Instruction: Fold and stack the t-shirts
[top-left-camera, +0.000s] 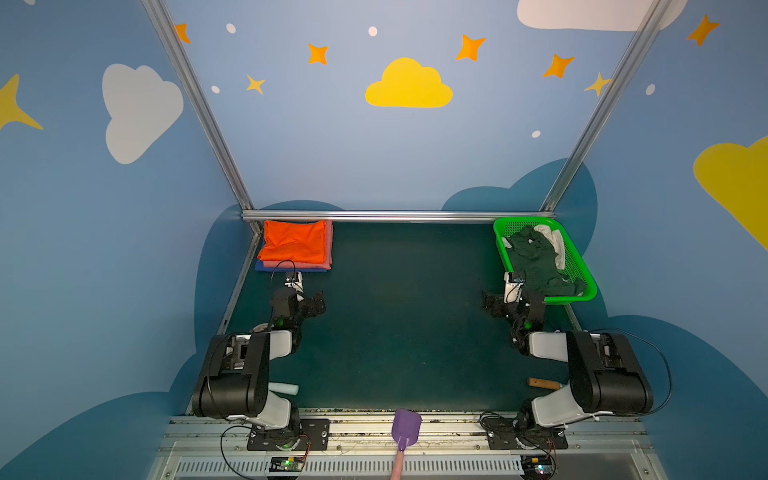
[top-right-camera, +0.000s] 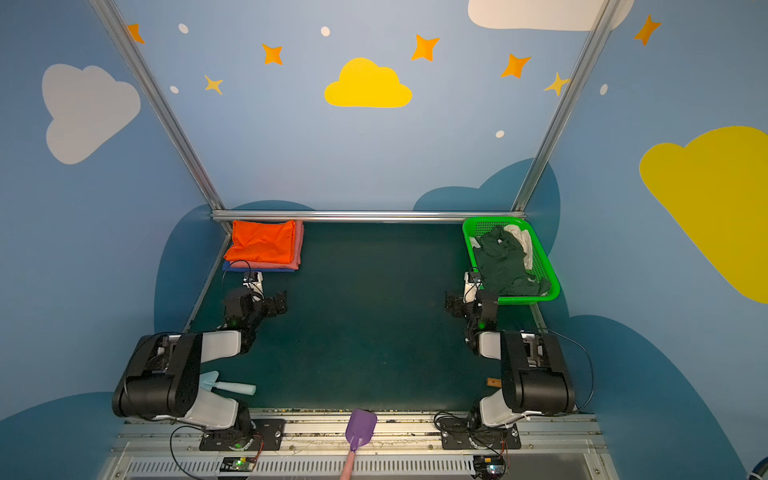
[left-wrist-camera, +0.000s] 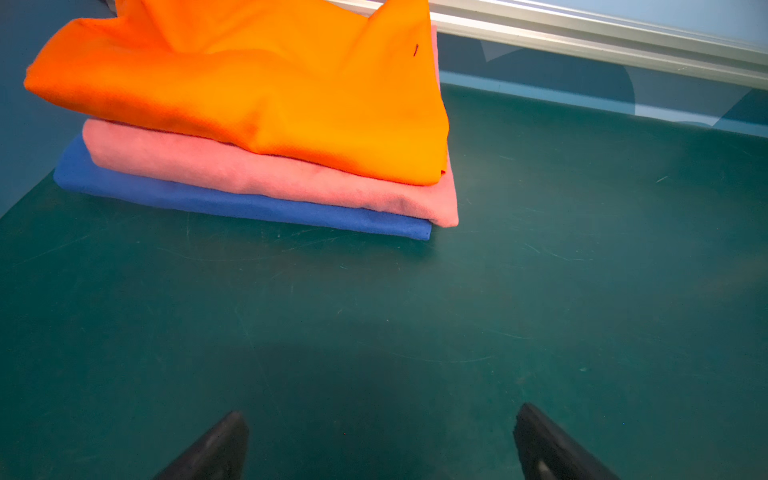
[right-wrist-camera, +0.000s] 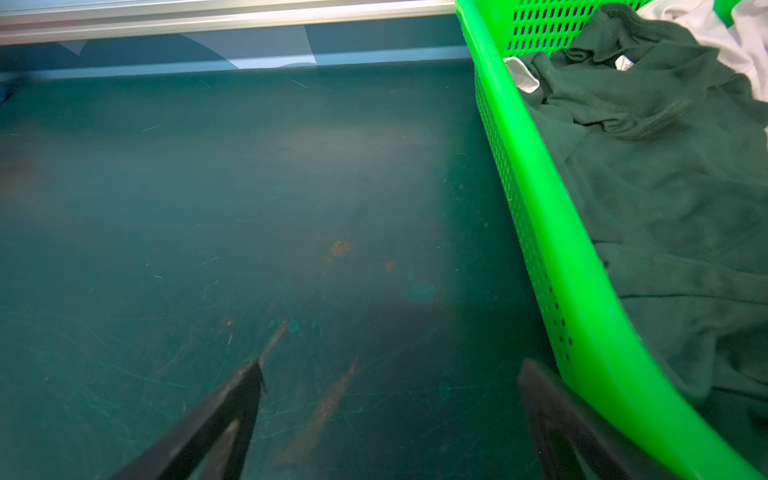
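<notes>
A: Orange t-shirt (top-left-camera: 295, 243) position?
B: Folded, topmost on pink t-shirt (left-wrist-camera: 270, 174) and blue t-shirt (left-wrist-camera: 249, 205), far-left corner of scuffed dark-green mat (top-left-camera: 407, 311).
A: Grippers?
B: Left gripper (left-wrist-camera: 380, 413) and right gripper (right-wrist-camera: 392, 365) spread wide, holding nothing.
A: Next, probably?
B: Pinch dark green garment (right-wrist-camera: 665, 187) in green mesh basket (right-wrist-camera: 552, 232) by one layer; lift clear of rim; spread flat mid-mat. Blue walls (top-left-camera: 332, 145), painted clouds, stars.

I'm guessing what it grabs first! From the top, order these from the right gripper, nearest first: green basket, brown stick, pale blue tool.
1. green basket: right beside it, back right.
2. brown stick: front right, same side.
3. pale blue tool: front left, the opposite side.
</notes>
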